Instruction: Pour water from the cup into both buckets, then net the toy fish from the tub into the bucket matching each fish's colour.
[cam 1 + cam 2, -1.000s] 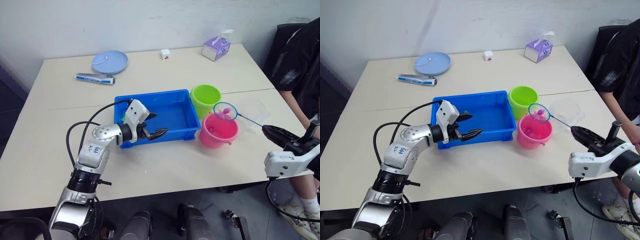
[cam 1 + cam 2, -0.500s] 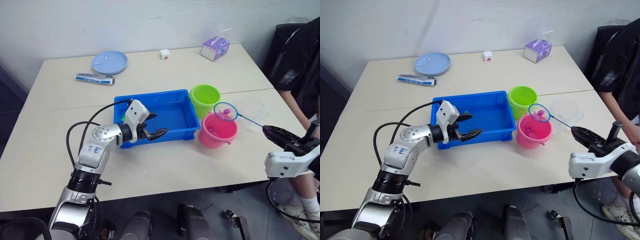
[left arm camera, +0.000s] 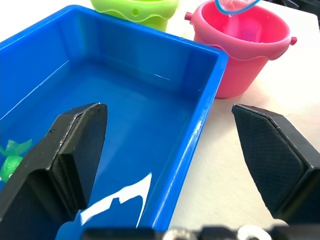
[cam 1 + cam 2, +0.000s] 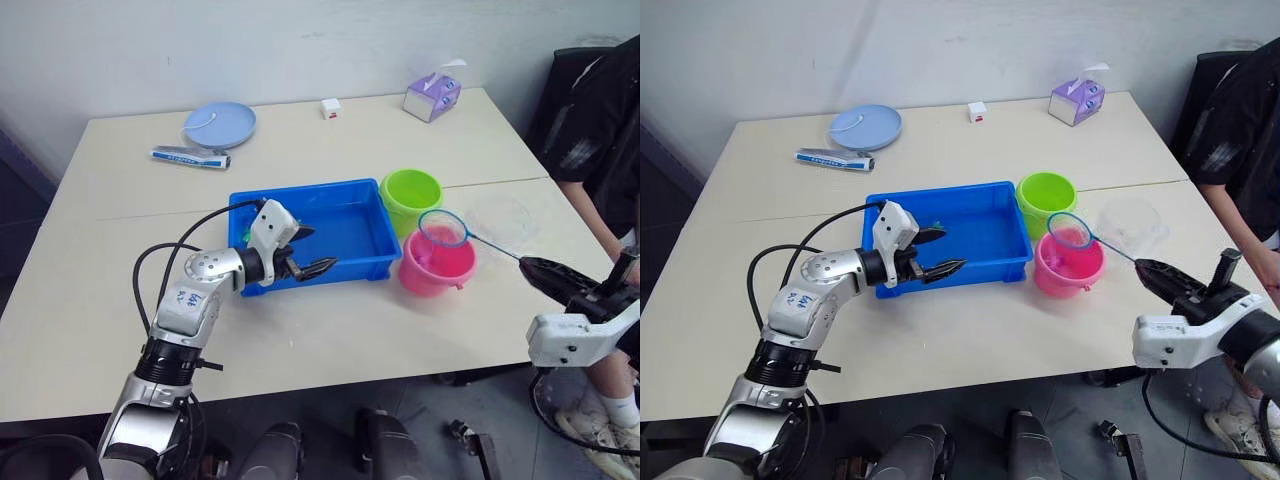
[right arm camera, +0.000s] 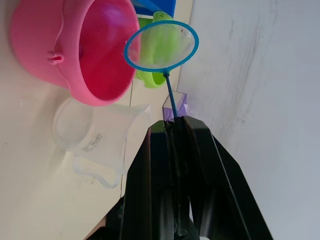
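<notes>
The blue tub (image 4: 350, 262) sits mid-table with a green toy fish (image 3: 10, 162) in its water. My left gripper (image 4: 320, 248) hangs open over the tub's front left rim, its fingers (image 3: 75, 150) wide apart and holding nothing. To the tub's right stand the lime green bucket (image 4: 411, 195) and the pink bucket (image 4: 437, 265). The clear cup (image 4: 500, 215) is upright just beyond them. My right gripper (image 4: 545, 272) is shut on the net's thin handle. The blue hoop of the net (image 5: 161, 46) hovers over the pink bucket's far rim, and its mesh looks empty.
A pale-blue plate (image 4: 219, 124) and a toothpaste tube (image 4: 190, 157) lie at the far left. A small white cube (image 4: 330, 107) and a purple tissue box (image 4: 431, 97) stand at the back. A person in dark clothes (image 4: 600, 130) sits at the table's right edge.
The net hoop has dipped and shifted slightly left over the pink bucket. The pink fish seen in its mesh earlier is gone from it. My left arm has not moved.
</notes>
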Controlling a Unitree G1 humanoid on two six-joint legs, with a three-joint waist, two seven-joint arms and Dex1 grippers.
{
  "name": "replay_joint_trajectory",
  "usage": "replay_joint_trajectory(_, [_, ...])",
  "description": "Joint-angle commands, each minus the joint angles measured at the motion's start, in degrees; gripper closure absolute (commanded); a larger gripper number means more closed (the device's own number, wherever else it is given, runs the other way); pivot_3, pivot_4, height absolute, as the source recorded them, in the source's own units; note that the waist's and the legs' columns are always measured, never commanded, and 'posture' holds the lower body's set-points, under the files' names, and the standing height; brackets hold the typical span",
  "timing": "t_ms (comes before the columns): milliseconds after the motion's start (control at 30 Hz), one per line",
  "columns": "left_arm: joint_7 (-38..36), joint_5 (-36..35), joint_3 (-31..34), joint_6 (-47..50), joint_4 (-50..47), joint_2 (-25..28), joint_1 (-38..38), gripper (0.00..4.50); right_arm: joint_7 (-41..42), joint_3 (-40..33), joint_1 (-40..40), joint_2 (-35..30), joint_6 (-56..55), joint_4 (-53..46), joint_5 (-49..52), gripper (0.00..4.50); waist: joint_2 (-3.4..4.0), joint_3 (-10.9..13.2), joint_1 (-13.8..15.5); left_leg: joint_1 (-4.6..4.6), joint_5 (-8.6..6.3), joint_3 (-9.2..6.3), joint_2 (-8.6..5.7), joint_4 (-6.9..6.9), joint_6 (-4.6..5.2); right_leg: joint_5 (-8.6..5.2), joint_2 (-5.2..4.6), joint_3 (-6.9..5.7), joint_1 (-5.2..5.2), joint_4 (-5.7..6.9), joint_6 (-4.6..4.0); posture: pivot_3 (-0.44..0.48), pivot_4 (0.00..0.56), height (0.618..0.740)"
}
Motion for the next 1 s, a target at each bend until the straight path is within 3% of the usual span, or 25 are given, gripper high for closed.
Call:
replay_joint_trajectory(33, [-0.3,-0.2,0.5,-0.8,-1.1,0.0,-1.0,0.2,0.1,-1.6,1.1,0.6,-0.6,-1.4,0.2,3.74,-0.01,0.0,0.0,0.01,0.0,0.0,0.01,0.0,0.0,0.0,0.0,0.0,0.01,0.0,0.0,0.0,0.15,0.74])
replay_joint_trajectory(133, [-0.3,-0.2,0.5,-0.8,-1.0,0.0,-1.1,0.2,-0.2,-1.5,-0.1,0.2,0.5,-1.1,0.2,3.74,0.0,0.0,0.0,0.0,0.0,-0.04,0.04,-0.01,-0.01,0.0,0.01,0.02,0.01,-0.01,0.0,0.0,0.15,0.74])
replay_joint_trajectory(300, [-0.1,-0.1,0.7,-0.6,-1.2,0.1,-1.0,0.2,0.8,1.3,-9.0,-2.4,6.4,0.5,3.4,3.74,0.0,0.0,-0.5,0.05,0.0,0.06,0.01,0.03,0.0,0.01,0.01,-0.01,0.02,0.05,0.01,0.0,0.15,0.74])
replay_joint_trajectory(433, [2.3,0.4,1.8,1.2,-3.5,0.9,0.5,0.2,3.3,9.0,-23.6,-3.4,18.2,-0.1,11.0,3.74,0.02,0.0,-1.4,0.02,0.0,0.02,0.04,0.0,-0.01,0.0,-0.01,0.0,-0.03,0.06,0.0,0.0,0.15,0.74])
replay_joint_trajectory(633, [10.7,0.1,4.4,10.4,-14.1,0.2,4.1,0.2,9.8,26.4,-42.8,2.1,41.7,-0.2,21.2,3.74,-0.02,0.0,-1.6,-0.06,-0.01,-0.1,0.11,0.0,-0.03,0.0,0.0,0.12,-0.04,-0.05,0.0,0.0,0.15,0.74])
replay_joint_trajectory(800, [17.7,0.6,6.9,15.8,-20.9,-1.3,8.4,0.2,11.9,32.8,-54.0,6.5,57.8,2.8,27.3,3.74,-0.01,0.0,-1.2,-0.11,-0.01,-0.16,0.05,0.02,-0.03,0.0,-0.05,0.09,-0.06,-0.05,-0.01,0.0,0.15,0.74])
replay_joint_trajectory(1000, [24.1,1.0,9.0,20.7,-27.9,-2.9,13.4,0.2,14.0,38.2,-61.7,9.3,64.4,11.9,30.6,3.74,-0.02,0.0,-1.3,-0.14,-0.01,-0.2,0.02,0.01,-0.02,0.0,-0.09,0.03,-0.07,-0.09,-0.01,0.0,0.15,0.74])
